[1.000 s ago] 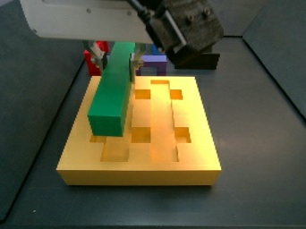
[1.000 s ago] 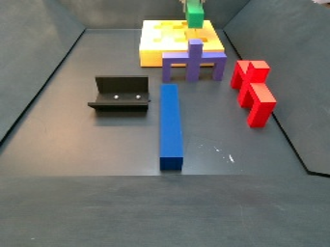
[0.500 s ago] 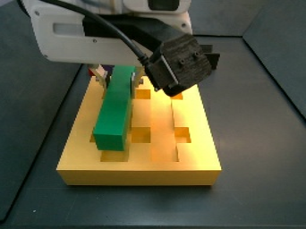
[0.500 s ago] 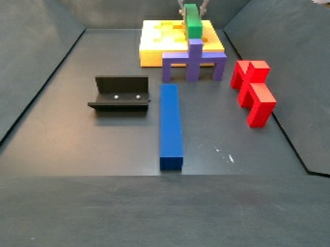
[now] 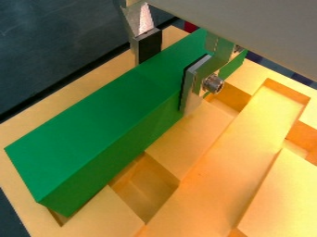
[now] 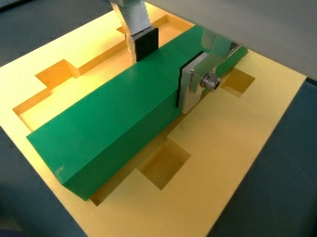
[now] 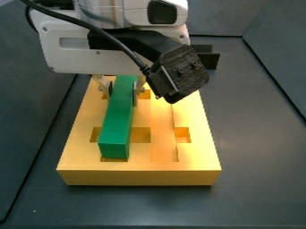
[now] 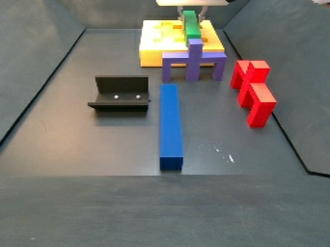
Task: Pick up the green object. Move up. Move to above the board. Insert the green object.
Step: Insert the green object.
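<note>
The green object [image 7: 117, 121] is a long green block held lengthwise above a groove of the orange-yellow board [image 7: 143, 172], over its left row of square holes. My gripper [image 7: 123, 83] is shut on it near its far end. In both wrist views the silver fingers [image 5: 195, 81] [image 6: 195, 83] press its two long sides, with the gripper [image 5: 168, 60] [image 6: 170, 63] straddling the green object [image 5: 106, 139] [image 6: 111, 134] above the board [image 5: 247, 171] [image 6: 235, 171]. In a side view the green object [image 8: 194, 24] shows above the board [image 8: 161, 48] at the far end.
A purple arch piece [image 8: 195, 60] stands just in front of the board. A long blue block [image 8: 171, 125] lies on the floor in the middle. Red blocks [image 8: 256, 92] stand to the right. The black fixture [image 8: 120, 95] sits to the left.
My gripper has come down with the green object. It went from high above the board to just above the groove on the board's left side.
</note>
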Tool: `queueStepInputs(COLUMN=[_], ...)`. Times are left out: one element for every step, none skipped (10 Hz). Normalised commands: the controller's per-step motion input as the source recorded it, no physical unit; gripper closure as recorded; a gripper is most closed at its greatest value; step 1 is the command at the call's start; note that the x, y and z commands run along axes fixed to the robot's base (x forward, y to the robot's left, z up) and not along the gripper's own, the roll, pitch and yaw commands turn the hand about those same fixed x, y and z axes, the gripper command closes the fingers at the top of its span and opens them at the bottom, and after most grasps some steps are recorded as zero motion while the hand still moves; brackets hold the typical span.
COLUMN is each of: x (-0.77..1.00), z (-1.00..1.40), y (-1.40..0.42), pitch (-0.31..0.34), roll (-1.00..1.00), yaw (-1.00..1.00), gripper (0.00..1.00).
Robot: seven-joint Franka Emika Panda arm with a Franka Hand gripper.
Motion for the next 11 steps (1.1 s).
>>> queueStepInputs(x=[0.0, -0.2, -0.17, -0.14, -0.02, 0.02, 0.03, 0.0, 0.0, 0.0, 0.0], z=[-0.43, -0.3, -0.25, -0.3, -0.28, -0.35, -0.44, -0.48, -0.54, -0.07, 0.0], y=[0.0, -0.05, -0.14, -0.15, -0.18, -0.09, -0.11, -0.08, 0.0, 0.0, 0.0], pitch=[0.0, -0.03, -0.046, -0.019, -0.021, -0.007, -0.057, -0.083, -0.093, 0.0, 0.0], roll=[0.1, 0.1, 0.07, 0.12, 0.06, 0.02, 0.0, 0.0, 0.0, 0.0, 0.0], yaw=[0.07, 0.23, 0.21, 0.2, 0.15, 0.0, 0.0, 0.0, 0.0, 0.0, 0.0], gripper=[1.0, 1.0, 1.0, 1.0, 1.0, 1.0, 1.0, 1.0, 1.0, 1.0, 1.0])
